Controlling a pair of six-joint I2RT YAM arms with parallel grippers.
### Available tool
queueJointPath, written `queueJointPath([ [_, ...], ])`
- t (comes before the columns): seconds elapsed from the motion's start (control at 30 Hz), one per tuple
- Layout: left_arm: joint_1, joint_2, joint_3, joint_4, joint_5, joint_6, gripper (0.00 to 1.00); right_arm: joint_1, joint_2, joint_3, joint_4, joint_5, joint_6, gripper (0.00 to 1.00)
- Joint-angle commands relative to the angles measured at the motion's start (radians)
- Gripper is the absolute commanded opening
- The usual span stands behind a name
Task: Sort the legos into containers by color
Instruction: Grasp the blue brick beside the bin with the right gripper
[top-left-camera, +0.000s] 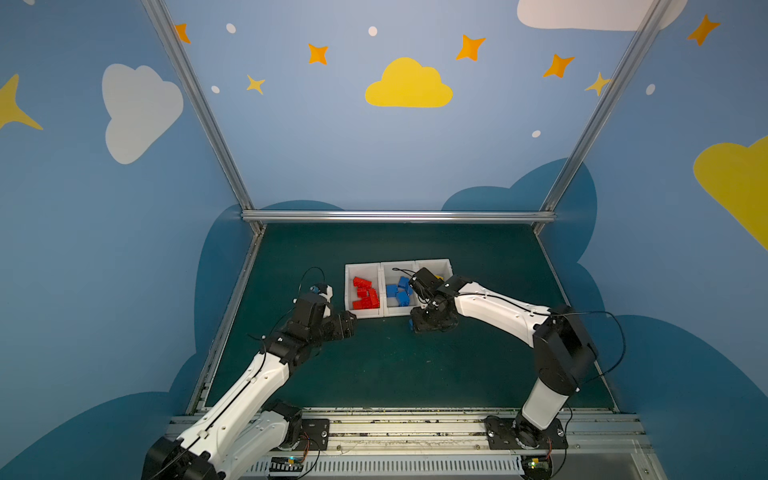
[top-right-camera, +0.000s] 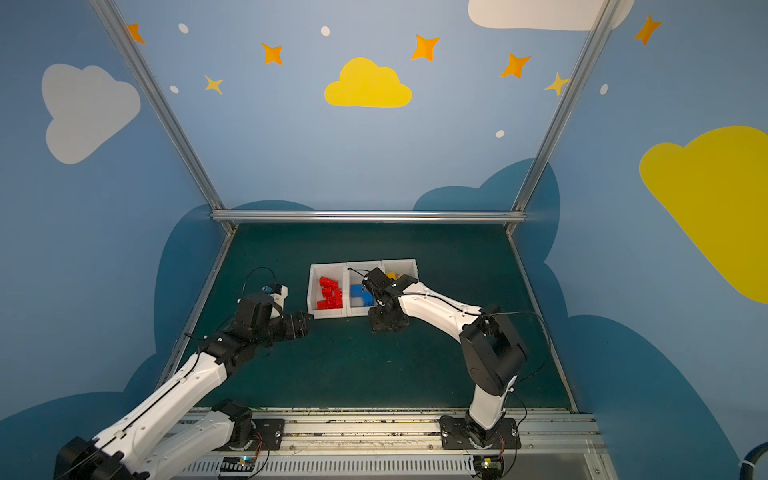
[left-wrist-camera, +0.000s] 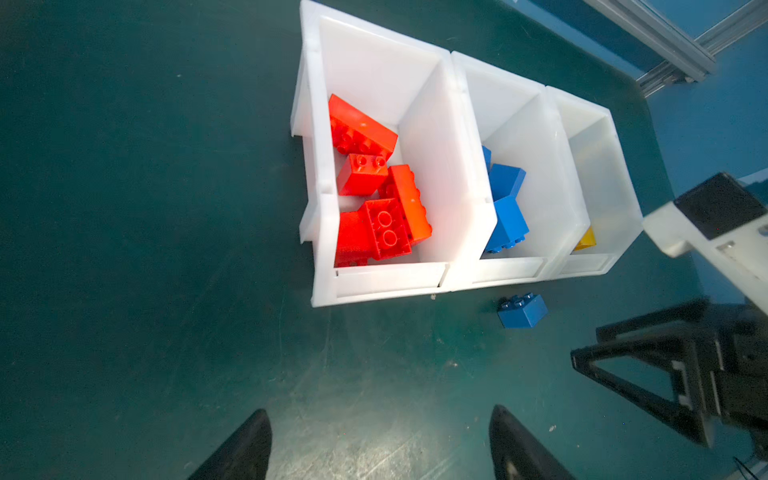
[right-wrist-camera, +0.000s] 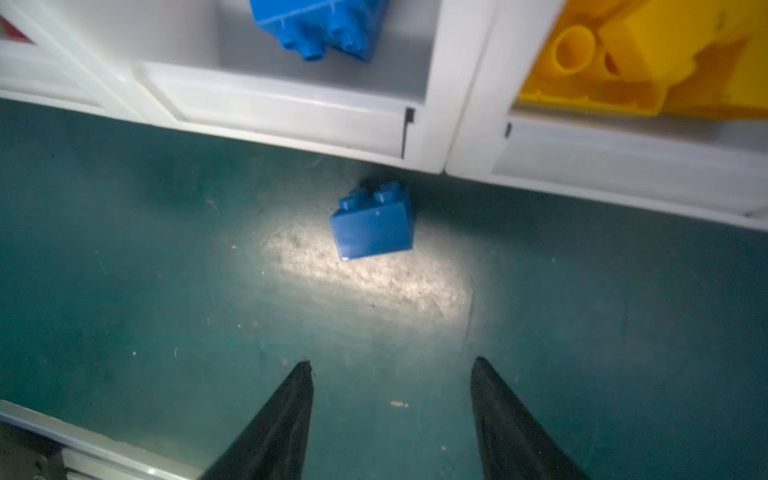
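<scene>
So, mat (top-left-camera: 374, 365): dark green, scuffed, takes up the whole cell floor.
Left arm (top-left-camera: 249, 386): reaches from 7 o'clock toward the centre in both top views.
Right arm (top-left-camera: 498, 307): reaches from 5 o'clock and bends in to the bins.
Bins: three white ones touching in a row at 12 o'clock of mat centre: red bin (left-wrist-camera: 374, 58) at the 9 o'clock end, blue bin (left-wrist-camera: 511, 104) in the middle, yellow bin (left-wrist-camera: 598, 149) at the 3 o'clock end.
Left gripper (left-wrist-camera: 380, 411): fingers spread apart with only bare mat between them; sits near the 7 o'clock corner of the red bin.
Right gripper (right-wrist-camera: 391, 361): fingers apart, nothing clamped; points down at the mat at 6 o'clock of the blue/yellow bin seam.
Red bricks (left-wrist-camera: 374, 187): a jumbled pile inside the red bin.
Blue bricks (left-wrist-camera: 505, 208): several inside the blue bin.
Yellow bricks (right-wrist-camera: 644, 62): inside the yellow bin; count unclear.
Loose blue brick (right-wrist-camera: 372, 226): on the mat, tipped on its side with the studs facing the bins; just outside the blue bin's front wall at its 5 o'clock corner; ahead of the right fingertips and apart from them; hidden under the right gripper in the top right view, with a bit showing at the gripper's left edge in the top left view.
</scene>
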Motion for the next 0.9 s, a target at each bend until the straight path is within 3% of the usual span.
queueJointPath([
  [0.0,0.001,-0.057,-0.033,0.015,-0.02,-0.034,0.83,0.004,0.051,0.058,-0.016,0.016,-0.046,0.6],
  [0.5,0.002,-0.121,-0.069,-0.013,-0.026,-0.06,0.83,-0.01,0.198,0.173,-0.031,0.032,-0.086,0.55],
  [0.87,0.002,-0.132,-0.077,-0.015,-0.028,-0.064,0.84,-0.012,0.228,0.186,-0.034,0.033,-0.088,0.38],
])
